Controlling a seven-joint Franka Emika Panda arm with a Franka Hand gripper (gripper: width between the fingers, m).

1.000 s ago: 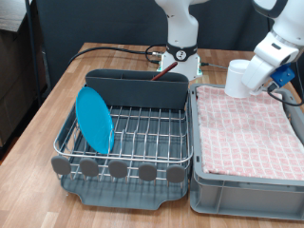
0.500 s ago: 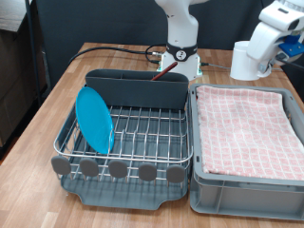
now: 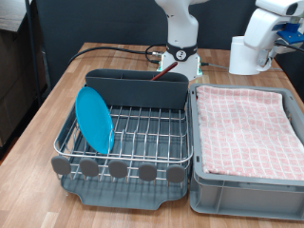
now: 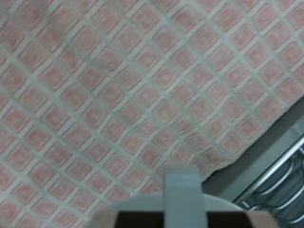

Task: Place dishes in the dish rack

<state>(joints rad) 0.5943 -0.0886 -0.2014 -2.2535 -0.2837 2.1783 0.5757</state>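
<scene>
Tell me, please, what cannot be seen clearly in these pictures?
- Hand: exterior view, its fingers are small and blurry at the right side of the white mug.
- Wooden spoon: exterior view, only its handle shows above the cutlery box.
- Cutlery box: exterior view, its wall hides the inside.
- Wrist view: blurred; a grey shape covers the lower edge over the pink checked cloth.

Plate point(image 3: 95, 120) in rack point(image 3: 133, 142) — crate point(image 3: 245, 185) beside.

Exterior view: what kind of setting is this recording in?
Probably a lab bench staged as a dishwashing corner: a wooden table with the arm's base mounted on it, a dish rack holding a light-blue plate, and a cloth-lined grey crate.
</scene>
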